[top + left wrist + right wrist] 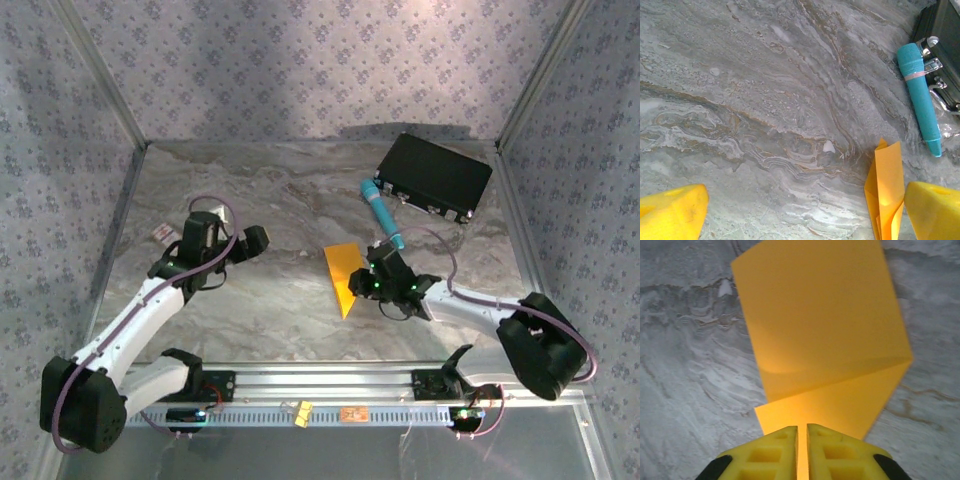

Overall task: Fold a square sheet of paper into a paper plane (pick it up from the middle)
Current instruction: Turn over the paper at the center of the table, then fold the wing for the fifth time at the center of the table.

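Note:
The square sheet of paper (345, 272), bright orange-yellow, lies mid-table, creased into two panels with one flap raised (825, 330). My right gripper (372, 283) sits at its right edge. Its yellow fingers (775, 450) are closed to a thin slit with the paper's near panel between them (801, 440). My left gripper (255, 240) hovers to the left of the sheet, wide open (805, 215) over bare marble. The sheet's folded edge (887, 185) stands next to its right finger (935, 210). A paper plane is out of view.
A teal pen-like cylinder (383, 215) (920, 100) lies just behind the sheet. Next to it, a black case (435, 175) (942, 40) sits at the back right. A small white-and-red card (160, 233) rests at the left wall. Patterned walls enclose the marble table (290, 200).

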Robot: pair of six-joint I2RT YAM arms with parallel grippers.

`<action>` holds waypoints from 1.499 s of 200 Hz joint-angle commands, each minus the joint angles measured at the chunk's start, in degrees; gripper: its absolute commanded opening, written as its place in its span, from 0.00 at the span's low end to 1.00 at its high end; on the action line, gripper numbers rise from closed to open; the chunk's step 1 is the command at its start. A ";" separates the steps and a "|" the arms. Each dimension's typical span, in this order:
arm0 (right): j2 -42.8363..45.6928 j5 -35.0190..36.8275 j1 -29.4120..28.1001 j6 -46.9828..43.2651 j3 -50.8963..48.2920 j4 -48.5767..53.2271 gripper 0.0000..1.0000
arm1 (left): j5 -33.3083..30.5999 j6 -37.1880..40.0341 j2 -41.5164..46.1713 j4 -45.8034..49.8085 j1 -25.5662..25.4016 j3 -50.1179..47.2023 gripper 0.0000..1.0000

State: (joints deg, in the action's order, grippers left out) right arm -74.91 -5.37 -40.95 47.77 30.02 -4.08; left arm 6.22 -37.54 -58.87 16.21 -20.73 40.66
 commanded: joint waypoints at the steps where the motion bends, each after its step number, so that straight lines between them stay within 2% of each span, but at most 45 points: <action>1: -2.70 -4.40 0.91 1.35 0.36 -4.35 0.12 | 2.38 0.43 0.87 0.19 1.20 0.63 1.00; 21: -5.12 -5.41 1.44 1.36 1.37 -4.89 0.12 | 3.24 0.53 0.91 -0.05 1.70 0.30 1.00; 60: -10.06 -6.83 1.81 2.19 2.67 -5.67 0.11 | 0.90 -0.44 1.37 0.45 1.82 0.09 1.00; 105: -14.16 -6.00 0.89 6.56 2.10 -6.96 0.12 | 4.16 0.69 4.06 -2.96 1.90 -2.74 1.00; 140: -15.18 -0.43 -1.73 15.48 0.75 -6.65 0.13 | 4.92 0.27 4.51 -3.55 1.92 -3.32 1.00; 172: -15.39 6.75 -6.93 26.31 -0.11 -8.25 0.14 | 5.76 0.09 4.13 -4.09 1.92 -3.31 1.00; 202: -17.17 11.53 -10.84 37.93 -2.18 -17.32 0.15 | 7.29 -0.24 3.69 -5.22 1.92 -3.86 1.00; 223: -18.55 13.46 -13.15 42.47 -1.45 -20.85 0.16 | 8.30 -0.26 2.94 -5.46 1.92 -3.75 1.00; 248: -18.35 13.29 -14.13 40.04 0.79 -21.33 0.18 | 9.21 -0.28 2.31 -5.32 1.92 -3.36 1.00; 300: -10.17 15.37 -13.23 30.09 2.46 -11.34 0.21 | 11.98 -0.42 0.52 -6.36 1.92 -3.14 1.00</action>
State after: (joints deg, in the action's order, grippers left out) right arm -89.82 6.28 -54.65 82.91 31.24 -22.26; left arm 15.40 -37.58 -56.90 11.57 -19.11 36.91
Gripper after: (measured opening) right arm 0.206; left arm 0.997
